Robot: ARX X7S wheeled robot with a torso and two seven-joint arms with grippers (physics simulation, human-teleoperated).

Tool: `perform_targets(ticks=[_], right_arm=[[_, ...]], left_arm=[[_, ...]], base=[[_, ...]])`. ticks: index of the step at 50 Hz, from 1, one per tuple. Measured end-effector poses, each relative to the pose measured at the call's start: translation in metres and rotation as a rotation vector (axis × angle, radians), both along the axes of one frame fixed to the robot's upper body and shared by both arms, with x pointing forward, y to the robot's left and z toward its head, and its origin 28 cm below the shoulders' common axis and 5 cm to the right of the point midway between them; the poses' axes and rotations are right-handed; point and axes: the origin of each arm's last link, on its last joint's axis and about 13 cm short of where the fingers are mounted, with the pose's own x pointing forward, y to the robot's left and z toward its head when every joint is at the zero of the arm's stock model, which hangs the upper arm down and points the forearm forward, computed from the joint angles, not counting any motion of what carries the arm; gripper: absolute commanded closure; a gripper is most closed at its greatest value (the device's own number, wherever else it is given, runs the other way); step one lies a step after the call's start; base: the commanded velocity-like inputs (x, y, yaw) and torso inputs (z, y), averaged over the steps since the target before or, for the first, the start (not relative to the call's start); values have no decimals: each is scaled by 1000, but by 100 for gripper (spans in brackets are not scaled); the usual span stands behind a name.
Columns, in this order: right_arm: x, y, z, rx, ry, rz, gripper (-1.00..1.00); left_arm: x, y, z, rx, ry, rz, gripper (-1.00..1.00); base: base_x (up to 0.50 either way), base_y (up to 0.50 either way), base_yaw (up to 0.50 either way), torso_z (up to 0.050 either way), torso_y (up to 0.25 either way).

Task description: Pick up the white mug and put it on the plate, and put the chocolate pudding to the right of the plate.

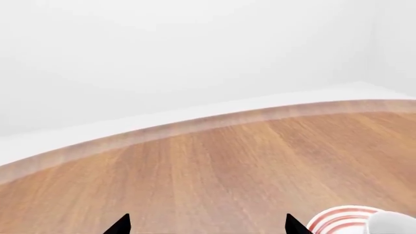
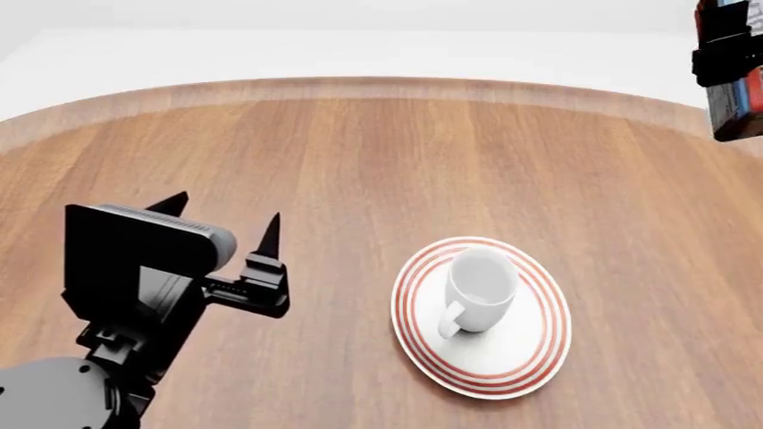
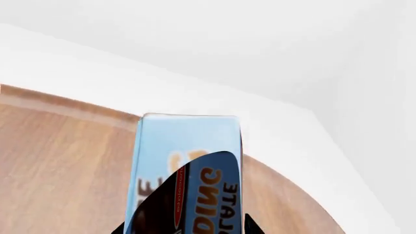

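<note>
White mug: the plain shiny white mug with a loop handle is standing upright on the round white plate with red rings. Its handle is pointing toward 7 o'clock in the head view.
Plate: it is lying flat on the round brown wooden table, a little toward 4 o'clock from the middle of the head view. A bit of its rim and of the mug is peeking into my left wrist view.
Chocolate pudding: the small light blue carton with orange letters is sitting between the black fingers of my right gripper. In the head view I am holding it up at 2 o'clock, well away from the plate.
Right gripper: I am squeezing it tight on the carton.
Left gripper: my black left gripper is hanging over bare wood at 9 o'clock from the plate, its two pointy fingers spread apart and gripping nothing.
</note>
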Motion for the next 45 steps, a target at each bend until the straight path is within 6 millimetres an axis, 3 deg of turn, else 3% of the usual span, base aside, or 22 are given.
perform_targets(ticks=[12, 30, 45], right_arm=[[8, -5, -25, -3, 123, -32, 100], [4, -3, -58, 34, 279, 79, 100], [-6, -14, -78, 60, 344, 66, 100]], left_arm=[[1, -1, -2, 1, 6, -7, -100], [1, -2, -5, -1, 12, -10, -100], [2, -2, -7, -1, 17, -11, -100]], base=[[0, 0, 0, 0, 0], [0, 0, 0, 0, 0], [0, 0, 0, 0, 1]])
